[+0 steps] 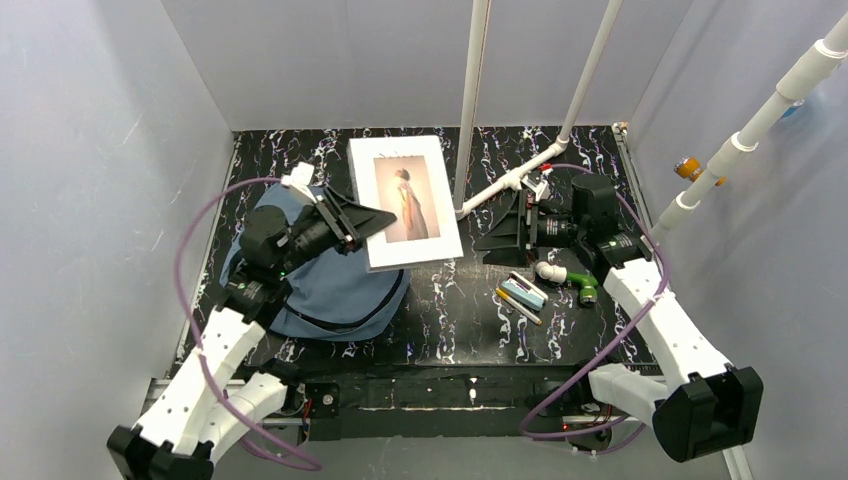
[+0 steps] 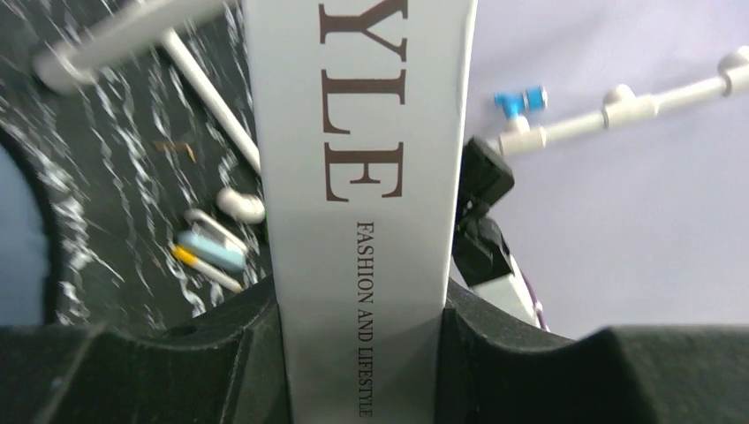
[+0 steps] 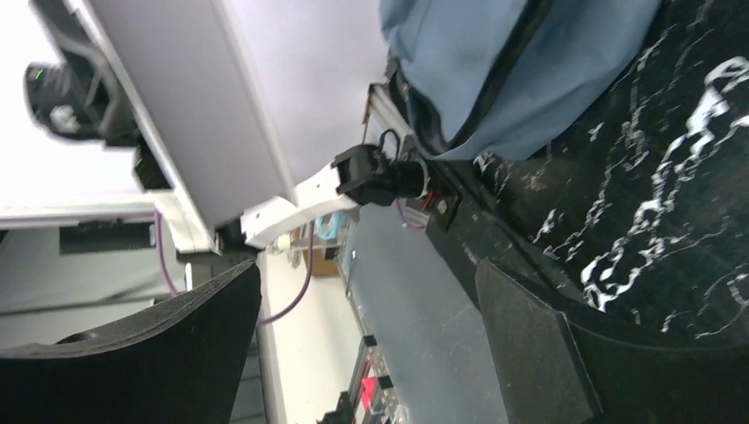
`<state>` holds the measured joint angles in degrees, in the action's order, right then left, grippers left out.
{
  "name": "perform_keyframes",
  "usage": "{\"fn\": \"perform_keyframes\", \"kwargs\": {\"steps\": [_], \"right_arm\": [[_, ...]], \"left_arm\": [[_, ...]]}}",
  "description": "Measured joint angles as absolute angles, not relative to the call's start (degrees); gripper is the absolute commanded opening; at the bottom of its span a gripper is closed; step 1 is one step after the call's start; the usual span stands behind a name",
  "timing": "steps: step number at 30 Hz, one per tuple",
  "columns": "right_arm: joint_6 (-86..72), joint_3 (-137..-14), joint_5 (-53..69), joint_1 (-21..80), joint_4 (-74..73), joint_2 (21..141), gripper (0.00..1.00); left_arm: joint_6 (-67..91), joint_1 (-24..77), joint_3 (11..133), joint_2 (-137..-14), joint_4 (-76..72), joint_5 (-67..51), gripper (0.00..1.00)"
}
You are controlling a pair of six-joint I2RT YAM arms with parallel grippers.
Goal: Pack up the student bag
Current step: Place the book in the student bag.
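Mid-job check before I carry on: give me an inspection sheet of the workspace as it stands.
Surface: table, black with white veining; no spill seen.
Job's things: student bag lies at the left; magazine is held over its right edge, not inside it.
Clutter: pen, light-blue case and white-and-green piece lie close together at the right.
Grippers: left gripper shut on the magazine; right gripper open and empty.
Cables: left purple cable loops beside the bag; right purple cable loops near its arm's base; no snag seen.
Surroundings: white pipes at the back and right; plain walls around.
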<state>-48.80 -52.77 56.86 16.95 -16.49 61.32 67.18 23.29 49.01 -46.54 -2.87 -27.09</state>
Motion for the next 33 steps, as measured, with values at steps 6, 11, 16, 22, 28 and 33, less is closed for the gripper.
{"fn": "perform_keyframes", "kwargs": {"steps": [6,11,16,22,28,33], "right_arm": [[-54.52,-53.28,48.77,21.45,-4.78,67.51,0.98],[-65.60,-53.34,39.70,33.87,16.62,74.13,0.98],[-78.17,-53.36,32.12,43.70,41.50,82.28,0.98],[-86.78,-53.60,22.20,46.78,55.31,87.50,0.98],[-90.41,-56.29,15.59,46.74,60.25,88.77,0.98],[-92.03,-58.17,12.27,46.81,60.42,89.25,0.98]], "left_arm": [[61.17,23.05,53.87,-40.34,4.69,-7.94,0.27],[61.71,23.00,55.05,-41.69,2.63,2.79,0.27],[65.41,23.00,56.31,-46.00,0.51,8.47,0.25],[70.35,22.98,56.31,-48.23,0.01,10.41,0.24],[72.69,22.98,56.31,-48.25,-0.56,10.94,0.22],[74.17,22.98,56.31,-48.27,-1.48,10.98,0.22]]}}
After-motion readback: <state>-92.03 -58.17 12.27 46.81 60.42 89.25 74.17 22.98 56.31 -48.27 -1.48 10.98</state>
